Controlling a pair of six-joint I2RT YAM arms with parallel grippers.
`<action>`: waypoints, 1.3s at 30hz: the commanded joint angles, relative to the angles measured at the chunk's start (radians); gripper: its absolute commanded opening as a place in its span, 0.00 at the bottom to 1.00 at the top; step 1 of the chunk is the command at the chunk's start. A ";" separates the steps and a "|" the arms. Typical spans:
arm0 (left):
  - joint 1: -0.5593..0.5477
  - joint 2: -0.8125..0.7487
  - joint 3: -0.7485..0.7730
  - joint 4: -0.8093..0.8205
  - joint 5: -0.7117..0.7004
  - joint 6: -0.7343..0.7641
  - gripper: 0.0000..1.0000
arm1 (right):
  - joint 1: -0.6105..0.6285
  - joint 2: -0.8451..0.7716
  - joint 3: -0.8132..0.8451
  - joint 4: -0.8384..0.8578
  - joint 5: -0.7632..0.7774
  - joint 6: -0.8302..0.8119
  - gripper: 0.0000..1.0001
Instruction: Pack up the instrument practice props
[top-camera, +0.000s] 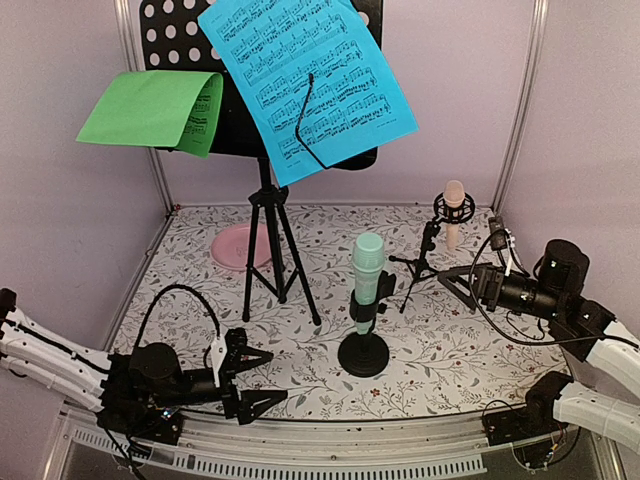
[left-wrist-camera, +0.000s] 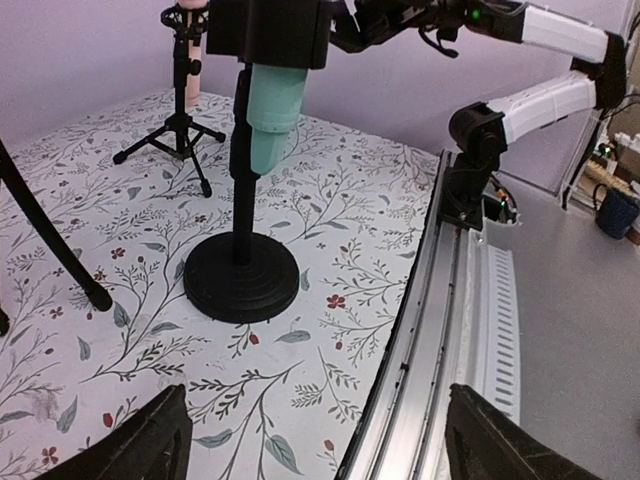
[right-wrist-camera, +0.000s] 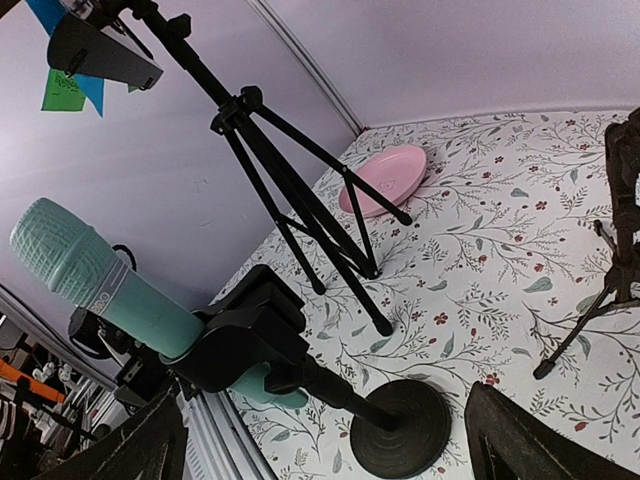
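Left gripper (top-camera: 275, 376) sits low at the near left of the table (top-camera: 450, 350), fingers spread, holding nothing, aimed toward the round base (top-camera: 363, 355). Right gripper (top-camera: 452, 284) hangs at the right, fingers also spread and empty, pointing left, just beside the small tripod (top-camera: 420, 268) but apart from it.

Mint mic (top-camera: 367, 265) is upright in a black clip on the round-base stand, centre of the table. Peach mic (top-camera: 454, 205) is upright in the black mount on the small tripod, behind and right of the mint mic, near the back wall.

Desk (top-camera: 185, 35), black and perforated, stands on its tall tripod (top-camera: 272, 250) at back left. Blue sheet (top-camera: 305, 80) leans on the desk, tilted, with a thin black wire across its lower part. Green sheet (top-camera: 150, 108) hangs curled off the desk's left side.

Pink plate (top-camera: 238, 245) lies flat on the table behind the tall tripod's legs; whether it touches them I cannot tell.
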 joint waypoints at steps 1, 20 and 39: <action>-0.077 0.251 0.050 0.299 -0.194 0.130 0.89 | 0.008 0.020 -0.037 0.093 -0.052 0.024 0.99; -0.029 0.626 0.451 0.286 -0.376 0.149 0.99 | 0.136 0.109 -0.144 0.299 -0.013 0.054 0.99; -0.030 0.845 0.749 0.318 -0.614 0.302 0.94 | 0.146 0.323 -0.021 0.295 -0.013 -0.040 0.99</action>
